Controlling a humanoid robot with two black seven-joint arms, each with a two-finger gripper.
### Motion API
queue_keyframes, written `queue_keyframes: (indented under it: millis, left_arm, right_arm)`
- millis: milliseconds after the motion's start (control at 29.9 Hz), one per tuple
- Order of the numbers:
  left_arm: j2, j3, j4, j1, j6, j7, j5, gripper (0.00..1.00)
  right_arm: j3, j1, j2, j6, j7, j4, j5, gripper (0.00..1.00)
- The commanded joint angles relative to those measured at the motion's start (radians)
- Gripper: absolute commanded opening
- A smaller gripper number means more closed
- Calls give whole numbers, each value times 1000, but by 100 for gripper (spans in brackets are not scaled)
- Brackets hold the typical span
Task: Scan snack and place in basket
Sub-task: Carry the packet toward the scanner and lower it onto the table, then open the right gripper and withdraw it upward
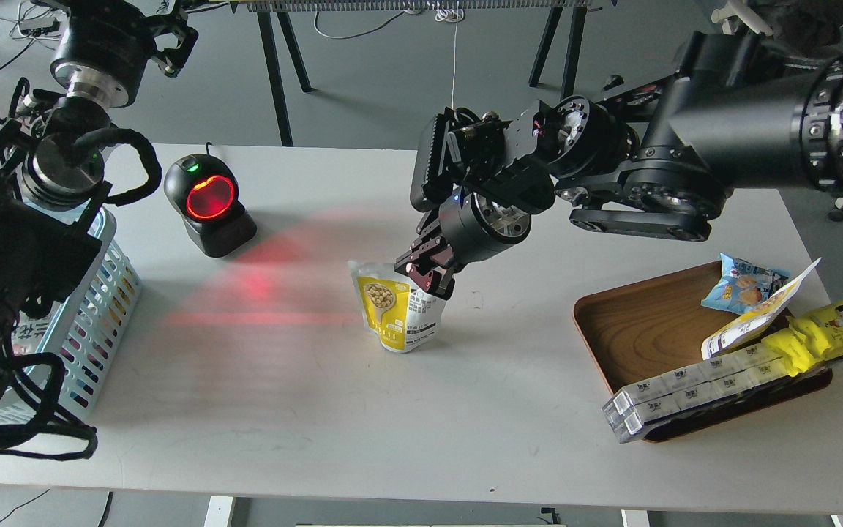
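1. The right gripper (pixel 427 272) reaches down at the middle of the white desk (pixel 319 410), and its dark fingers (pixel 421 256) sit at the top right corner of the small yellow and white stand-up snack pouch (pixel 396 307).
2. The fingers stand narrow and appear closed on the pouch's top edge; the contact itself is partly hidden by the gripper body.
3. The pouch stands upright on the desk, its round picture of beans facing the camera, between the scanner and the tray.
4. The black barcode scanner (pixel 209 203) with a glowing red window stands to the pouch's left, well apart, and throws red light across the desk.
5. The light blue plastic basket (pixel 99 322) with slotted sides sits at the desk's left edge, partly hidden by the left arm.
6. The left gripper (pixel 173 40) is raised at the upper left, dark and small; its opening cannot be told.
7. The brown wooden tray (pixel 648 329) at the right holds other packets.
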Motion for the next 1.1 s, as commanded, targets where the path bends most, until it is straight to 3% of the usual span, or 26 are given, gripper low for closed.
queue_keyframes:
  millis: [0,100,334,736,836,936,1070]
  left_arm:
    - [0,0,0,0,0,0,0,100]
    - [0,0,0,0,0,0,0,100]
    - [0,0,0,-2,0,2,0,100]
    - [2,0,-2,-9,1,8,0,100]
    - [2,2,-3,-14,3,12,0,100]
    - [2,2,-11,-14,5,11,0,100]
    - [16,5,-15,-11,1,12,5,100]
  right_arm:
    - [0,2,0,2,0,2,-1,8]
    - [0,10,0,2,0,2,-1,9]
    - [9,74,-6,2,0,39,11,24]
    - [38,208,-279,4,0,207,18,33]
    - [84,191,-379,5,0,204,21,48]
    - [149,136,-486,4,0,206,50,98]
    - [297,38,-626,7,0,201,68,99]
